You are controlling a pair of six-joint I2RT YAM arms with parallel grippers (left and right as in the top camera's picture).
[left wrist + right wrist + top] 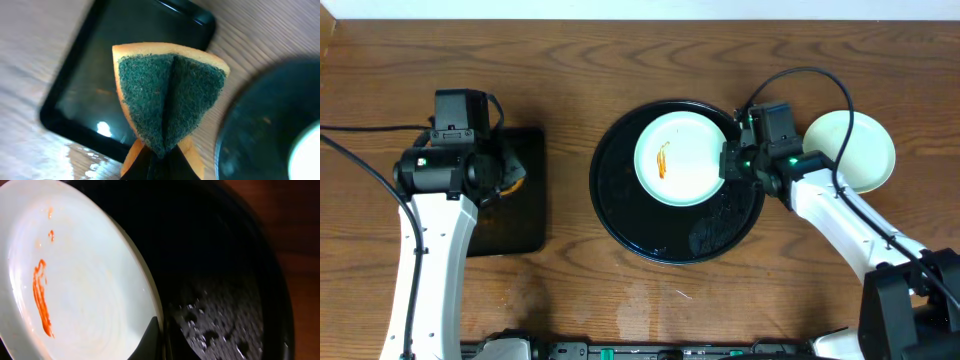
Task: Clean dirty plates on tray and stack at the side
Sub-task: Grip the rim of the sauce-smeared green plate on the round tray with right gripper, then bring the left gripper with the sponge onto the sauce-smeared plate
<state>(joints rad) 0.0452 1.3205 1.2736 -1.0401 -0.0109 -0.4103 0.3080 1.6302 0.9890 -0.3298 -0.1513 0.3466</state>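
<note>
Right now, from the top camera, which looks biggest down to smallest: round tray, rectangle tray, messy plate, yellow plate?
1. The round black tray.
2. The rectangular black tray, partly hidden by the left arm.
3. The smeared plate and the yellow plate look about alike, so they tie.

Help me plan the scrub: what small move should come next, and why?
Probably swing the left gripper with its sponge over to the plate on the round tray. The right gripper pinches the plate's rim, an orange smear shows on it, and the sponge hangs above the rectangular tray.
</note>
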